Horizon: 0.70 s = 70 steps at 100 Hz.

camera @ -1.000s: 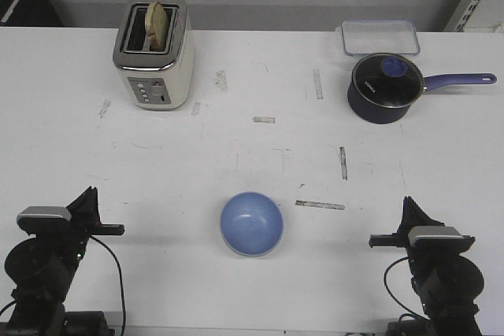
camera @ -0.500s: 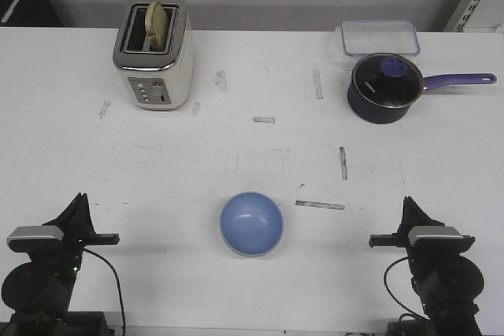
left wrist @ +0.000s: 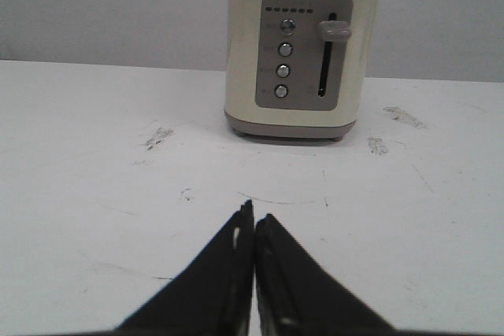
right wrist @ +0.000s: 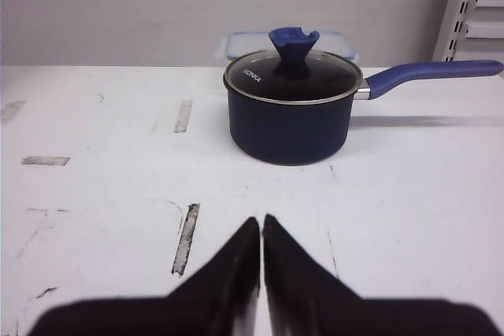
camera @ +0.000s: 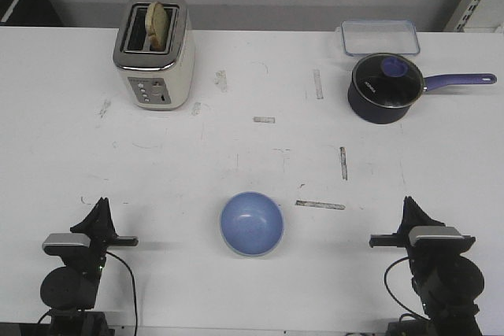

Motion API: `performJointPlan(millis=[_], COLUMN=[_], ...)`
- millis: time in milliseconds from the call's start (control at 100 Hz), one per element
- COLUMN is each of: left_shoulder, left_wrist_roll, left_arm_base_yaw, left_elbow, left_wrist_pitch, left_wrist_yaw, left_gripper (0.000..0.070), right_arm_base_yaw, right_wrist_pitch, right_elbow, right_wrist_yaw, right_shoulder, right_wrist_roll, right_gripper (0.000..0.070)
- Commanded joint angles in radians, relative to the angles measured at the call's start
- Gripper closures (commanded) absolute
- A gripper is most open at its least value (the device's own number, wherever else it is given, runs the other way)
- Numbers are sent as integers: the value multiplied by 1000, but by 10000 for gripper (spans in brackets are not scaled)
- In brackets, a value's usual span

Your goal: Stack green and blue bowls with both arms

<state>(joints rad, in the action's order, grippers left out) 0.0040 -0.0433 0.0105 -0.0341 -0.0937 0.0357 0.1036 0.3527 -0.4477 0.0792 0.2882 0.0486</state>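
The periwinkle blue bowl (camera: 251, 223) sits upright on the white table, near the front edge and midway between the arms. A thin pale edge shows round its near rim; I cannot tell if that is the green bowl, which does not show on its own. My left gripper (camera: 101, 208) is shut and empty at the front left, well left of the bowl; in the left wrist view (left wrist: 253, 215) it points at the toaster. My right gripper (camera: 410, 208) is shut and empty at the front right; in the right wrist view (right wrist: 261, 221) it points at the saucepan.
A cream toaster (camera: 153, 53) with a slice of bread stands at the back left and shows in the left wrist view (left wrist: 303, 49). A dark blue lidded saucepan (camera: 386, 88) with a long handle sits at the back right, a clear plastic container (camera: 379, 35) behind it.
My left arm has shifted to the right along the front edge and sits lower, its gripper still shut. The right arm and the blue bowl have not moved.
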Motion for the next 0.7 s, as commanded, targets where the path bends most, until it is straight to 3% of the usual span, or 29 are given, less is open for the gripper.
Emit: performJointPlan(millis=[0, 690], left_shoulder=[-1, -1], left_wrist_roll=[2, 2], left_arm_base_yaw=[-1, -1], left_elbow=[22, 21], left_wrist_pitch=[0, -12], left_wrist_yaw=[6, 5], left_gripper=[698, 698], right_arm_base_yaw=[-1, -1], right_wrist_pitch=[-15, -16], right_elbow=[-8, -8], right_wrist_yaw=[0, 0], right_shoulder=[-1, -1], right_wrist_roll=[-3, -3], right_gripper=[700, 700])
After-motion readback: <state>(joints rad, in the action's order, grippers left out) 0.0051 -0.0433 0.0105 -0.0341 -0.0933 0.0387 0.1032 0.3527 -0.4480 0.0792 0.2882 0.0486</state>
